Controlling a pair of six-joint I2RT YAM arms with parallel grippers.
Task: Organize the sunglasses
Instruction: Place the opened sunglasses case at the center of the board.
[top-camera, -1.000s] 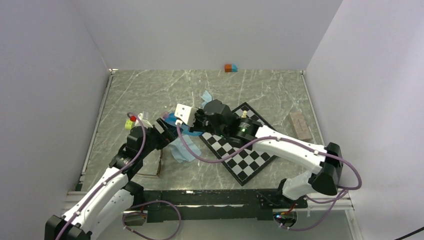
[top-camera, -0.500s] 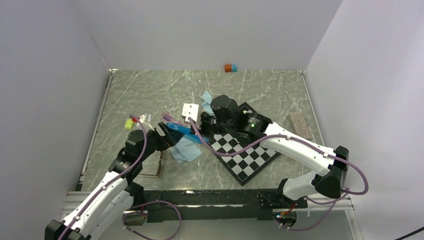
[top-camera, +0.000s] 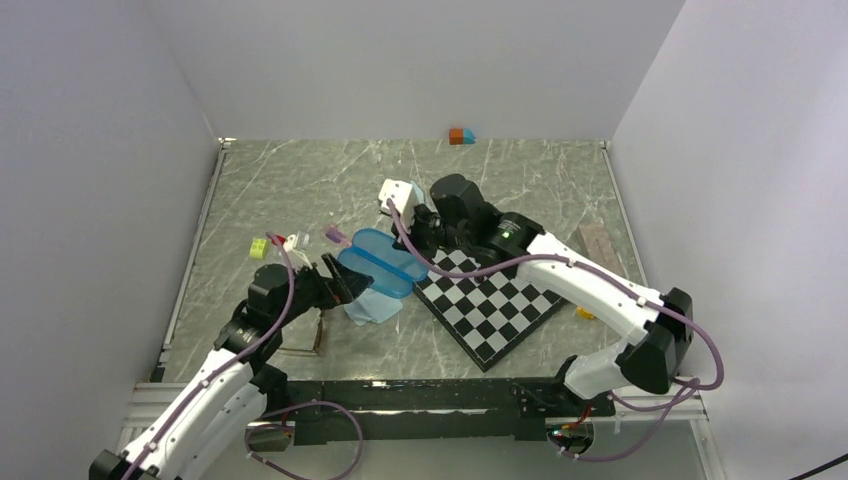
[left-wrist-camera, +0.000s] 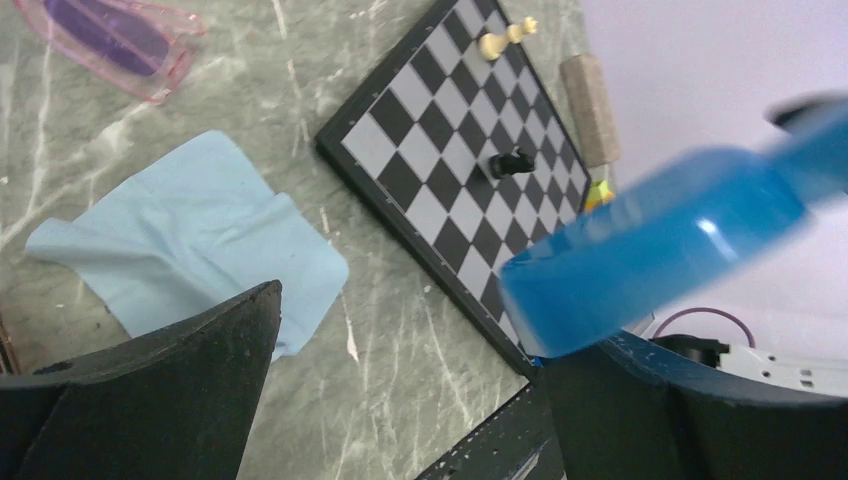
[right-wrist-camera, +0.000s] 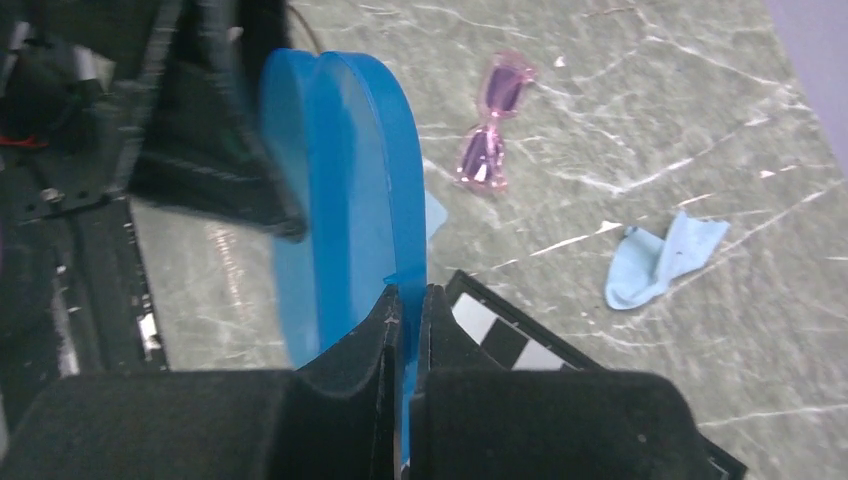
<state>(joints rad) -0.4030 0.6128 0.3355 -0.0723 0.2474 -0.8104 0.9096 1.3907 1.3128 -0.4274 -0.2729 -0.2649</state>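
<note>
A: Why is nothing on the sunglasses yet?

B: My read: both arms are busy with the case. On the desk (top-camera: 560, 190), left of the chessboard (top-camera: 495, 315), the blue case (top-camera: 378, 262) hangs tilted in the air between the arms. The right gripper (right-wrist-camera: 410, 292) is pinched tight on one thin edge, and the two halves look parted. Probably presenting it for loading.

A: Left side?

B: The left gripper (top-camera: 340, 280) has its jaws spread wide at the near-left end of the case. One finger is just beside the shell, with no clamp on it. Looks like a support or a regrasp, judging by the pose.

A: Cloths?

B: One light-blue cloth (top-camera: 368, 308) lies flat under the case end. A crumpled one (right-wrist-camera: 660, 255) lies toward the far edge.

A: Where are the glasses?

B: Both are on the desk, neither held. The brown pair (top-camera: 318, 335) is near the near edge, beside the left arm and behind its gripper, partly hidden. The purple pair (top-camera: 335, 237) lies just past the left gripper toward the far edge, left of the case and well apart from the right gripper.
</note>
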